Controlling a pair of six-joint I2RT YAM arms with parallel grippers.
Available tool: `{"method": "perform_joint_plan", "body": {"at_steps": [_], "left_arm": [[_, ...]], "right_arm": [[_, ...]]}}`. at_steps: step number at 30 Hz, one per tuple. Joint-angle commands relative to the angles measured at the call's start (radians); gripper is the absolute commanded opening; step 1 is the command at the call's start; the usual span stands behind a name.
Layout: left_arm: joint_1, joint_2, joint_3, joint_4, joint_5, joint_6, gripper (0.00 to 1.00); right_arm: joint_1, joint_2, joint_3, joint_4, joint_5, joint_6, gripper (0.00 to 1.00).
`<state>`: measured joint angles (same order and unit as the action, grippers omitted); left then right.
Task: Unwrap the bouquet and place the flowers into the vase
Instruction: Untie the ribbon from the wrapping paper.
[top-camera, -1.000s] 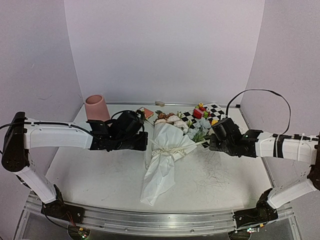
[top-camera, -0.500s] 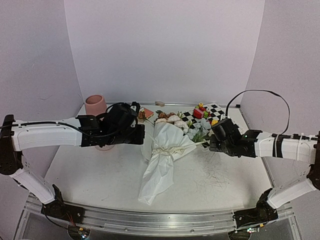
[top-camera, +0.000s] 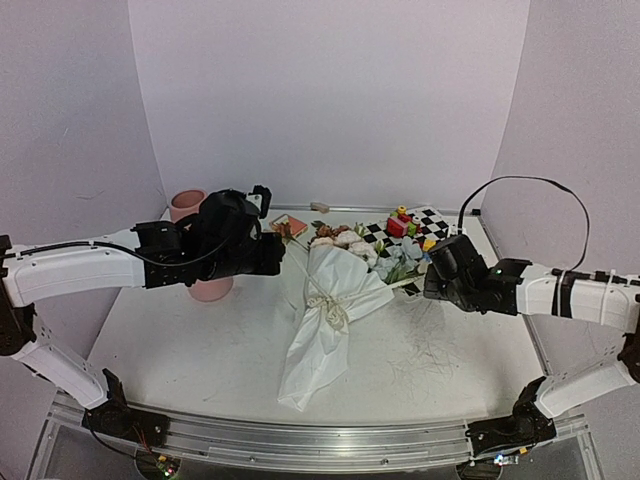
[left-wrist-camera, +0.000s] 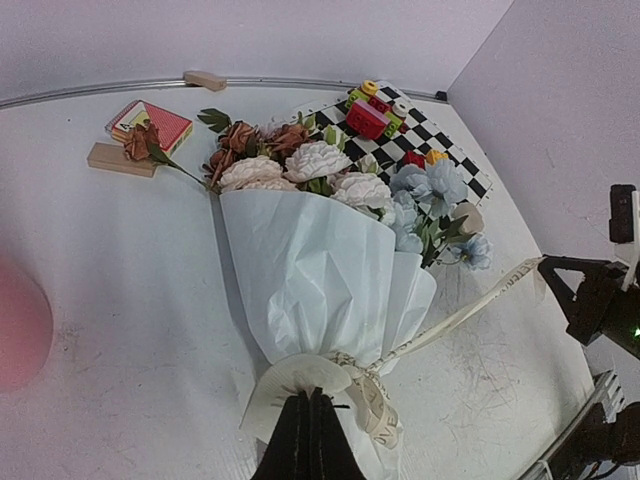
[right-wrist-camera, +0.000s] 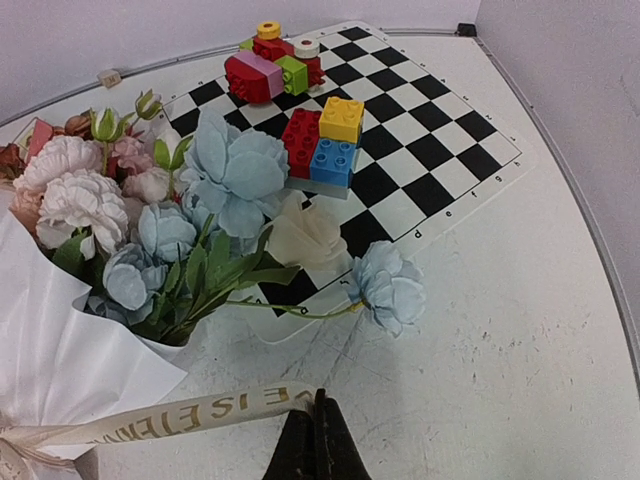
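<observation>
White surface (top-camera: 450, 360) carrying tissue-wrapped bouquet of artificial flowers (top-camera: 325, 330), frame centre; matte pink cylindrical vase (top-camera: 187, 203), upper left. Right fingers (right-wrist-camera: 303, 450) pinch taut cream ribbon (right-wrist-camera: 190, 418); left fingers (left-wrist-camera: 295, 442) closed, hold unclear. Risk: pull may drag unanchored bouquet, tightening knot.

Two white-shelled arms (top-camera: 80, 272) with black joints and looping black cables (top-camera: 520, 181).

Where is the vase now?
In the top view, the vase stands at the far left of the table, partly hidden behind the left arm, left of the bouquet.
</observation>
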<state>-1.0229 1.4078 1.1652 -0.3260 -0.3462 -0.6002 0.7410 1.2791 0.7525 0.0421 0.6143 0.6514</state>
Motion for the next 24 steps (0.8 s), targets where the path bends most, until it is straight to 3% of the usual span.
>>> {"method": "perform_joint_plan", "body": {"at_steps": [1, 24], "left_arm": [[-0.002, -0.041, 0.069, 0.004, -0.027, 0.022, 0.0], [-0.002, -0.097, 0.11, 0.001, -0.073, 0.062, 0.01]], "right_arm": [[-0.003, -0.063, 0.012, -0.036, 0.084, -0.001, 0.0], [-0.003, -0.162, 0.053, -0.041, 0.113, -0.083, 0.0]]}}
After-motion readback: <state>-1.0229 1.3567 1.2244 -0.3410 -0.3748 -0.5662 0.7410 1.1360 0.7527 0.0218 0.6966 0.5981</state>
